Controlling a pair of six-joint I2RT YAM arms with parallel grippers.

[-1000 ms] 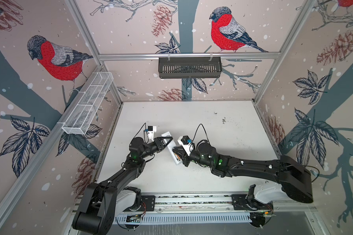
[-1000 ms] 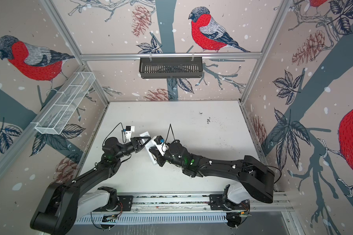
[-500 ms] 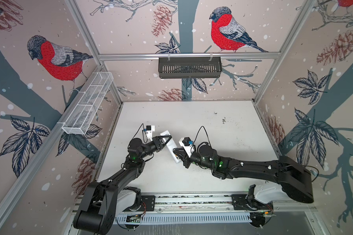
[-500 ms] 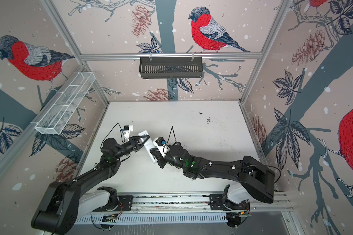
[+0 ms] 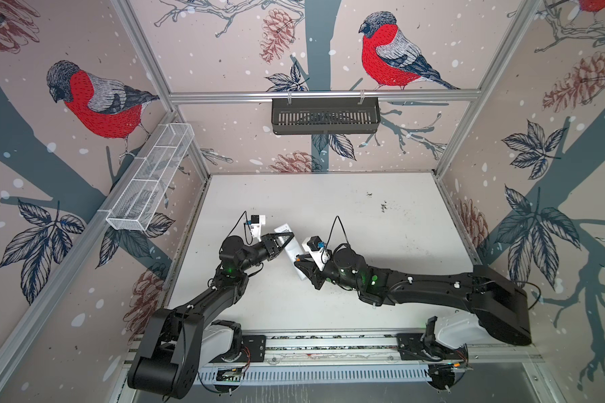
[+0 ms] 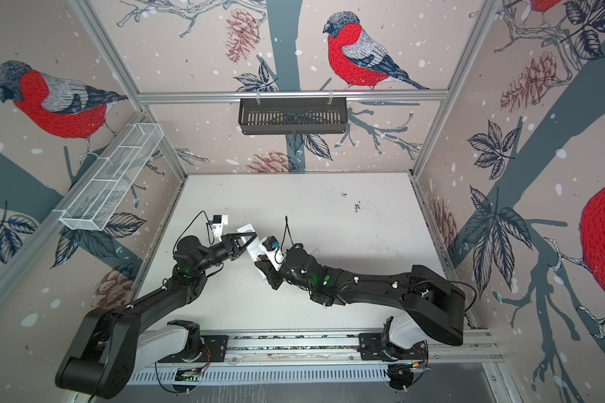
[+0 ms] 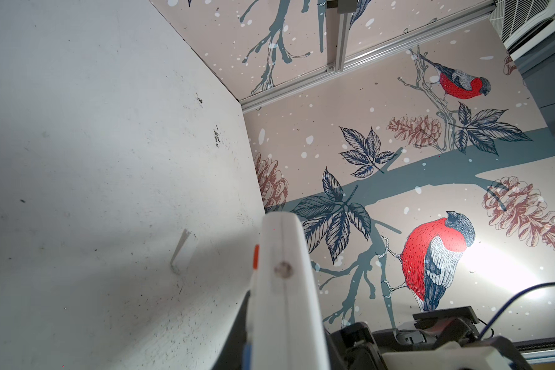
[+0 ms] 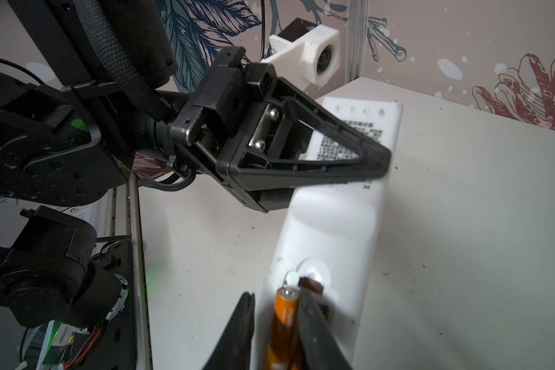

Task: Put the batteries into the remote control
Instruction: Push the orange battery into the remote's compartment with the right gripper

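The remote control [image 5: 291, 248] [image 6: 253, 248] is a white bar, plain labelled back up, between the two arms in both top views. My left gripper [image 5: 288, 238] [image 8: 370, 166] is shut on its far end; the left wrist view shows the remote [image 7: 289, 304] edge-on. An orange battery [image 8: 284, 312] [image 5: 297, 259] lies in the open compartment at the near end. My right gripper [image 8: 275, 296] [image 5: 299, 264] straddles it with the jaws parted. One finger [image 8: 244, 323] stands clear of the battery and the other finger [image 8: 313, 320] rests against it.
A black slotted basket [image 5: 325, 115] hangs on the back wall and a white wire basket [image 5: 151, 181] on the left wall. The arms' base rail [image 5: 329, 345] runs along the table's front edge. The left arm's wrist camera [image 8: 318, 57] sits just above the remote.
The right gripper's jaws have spread apart, so one finger now stands off the battery. The left gripper keeps its hold on the remote in the same place.
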